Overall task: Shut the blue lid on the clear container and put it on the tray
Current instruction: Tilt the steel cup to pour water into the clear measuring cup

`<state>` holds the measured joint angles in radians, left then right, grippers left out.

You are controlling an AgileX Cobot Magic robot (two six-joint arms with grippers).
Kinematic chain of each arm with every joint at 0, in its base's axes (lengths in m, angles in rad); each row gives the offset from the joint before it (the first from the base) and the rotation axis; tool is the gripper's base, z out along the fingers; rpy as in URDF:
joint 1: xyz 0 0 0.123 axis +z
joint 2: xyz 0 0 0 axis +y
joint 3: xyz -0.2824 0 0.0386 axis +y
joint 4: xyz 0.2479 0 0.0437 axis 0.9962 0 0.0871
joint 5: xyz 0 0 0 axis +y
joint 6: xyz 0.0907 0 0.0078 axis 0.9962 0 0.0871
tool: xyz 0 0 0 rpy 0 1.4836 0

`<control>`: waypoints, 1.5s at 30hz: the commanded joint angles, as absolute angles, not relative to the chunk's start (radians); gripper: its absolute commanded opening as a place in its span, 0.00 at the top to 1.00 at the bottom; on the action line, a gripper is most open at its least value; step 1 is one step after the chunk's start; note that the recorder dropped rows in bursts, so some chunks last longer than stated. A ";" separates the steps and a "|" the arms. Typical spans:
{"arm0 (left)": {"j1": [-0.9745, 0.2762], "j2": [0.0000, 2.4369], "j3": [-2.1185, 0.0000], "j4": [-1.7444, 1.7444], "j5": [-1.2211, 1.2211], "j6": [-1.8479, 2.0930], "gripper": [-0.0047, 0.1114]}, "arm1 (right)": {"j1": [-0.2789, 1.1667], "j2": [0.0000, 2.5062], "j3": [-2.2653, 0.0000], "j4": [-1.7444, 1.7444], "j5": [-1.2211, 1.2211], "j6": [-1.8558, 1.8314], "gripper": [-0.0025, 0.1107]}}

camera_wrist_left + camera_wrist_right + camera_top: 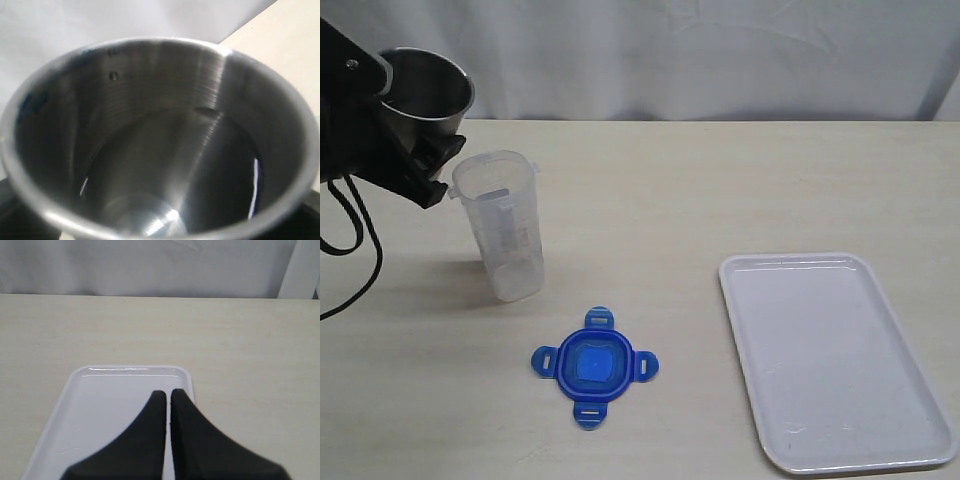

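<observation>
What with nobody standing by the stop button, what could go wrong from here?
1. The left gripper holds the steel cup right beside the clear container; swinging it away could topple that tall, narrow container.
2. The blue lid lies flat on the table, tabs spread, so it may slip when pinched.
3. The right gripper hangs shut short of the tray and must open first.

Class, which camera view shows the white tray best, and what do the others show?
Exterior view: the whole tray is visible. Right wrist view shows one end behind the shut right claw; left wrist view shows only a steel cup.
</observation>
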<state>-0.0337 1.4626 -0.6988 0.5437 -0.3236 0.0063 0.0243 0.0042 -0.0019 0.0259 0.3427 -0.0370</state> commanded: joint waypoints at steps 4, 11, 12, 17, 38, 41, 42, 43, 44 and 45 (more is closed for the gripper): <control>-0.036 1.448 -0.713 0.540 -0.368 0.107 0.96 | 0.026 0.000 0.000 0.018 0.342 -0.036 0.94; -0.036 1.448 -0.713 0.540 -0.368 0.190 0.96 | 0.026 0.000 0.000 0.018 0.342 -0.036 0.94; -0.036 1.448 -0.713 0.540 -0.368 0.194 0.96 | 0.026 0.000 0.000 0.018 0.342 -0.036 0.94; -0.036 1.448 -0.713 0.540 -0.368 0.238 0.96 | 0.026 0.000 0.000 0.018 0.342 -0.036 0.94; -0.036 1.448 -0.713 0.538 -0.368 0.424 0.96 | 0.026 0.000 0.000 0.018 0.342 -0.036 0.94; -0.036 1.448 -0.713 0.538 -0.368 0.430 0.96 | 0.026 0.000 0.000 0.018 0.342 -0.036 0.94; -0.036 1.448 -0.713 0.538 -0.368 0.435 0.96 | 0.026 0.000 0.000 0.018 0.342 -0.036 0.94; -0.036 1.448 -0.713 0.538 -0.368 0.445 0.96 | 0.026 0.000 0.000 0.018 0.342 -0.036 0.94; -0.036 1.448 -0.713 0.538 -0.368 0.448 0.96 | 0.026 0.000 0.000 0.018 0.342 -0.036 0.94; -0.036 1.448 -0.713 0.538 -0.368 0.448 0.96 | 0.026 0.000 0.000 0.018 0.342 -0.036 0.94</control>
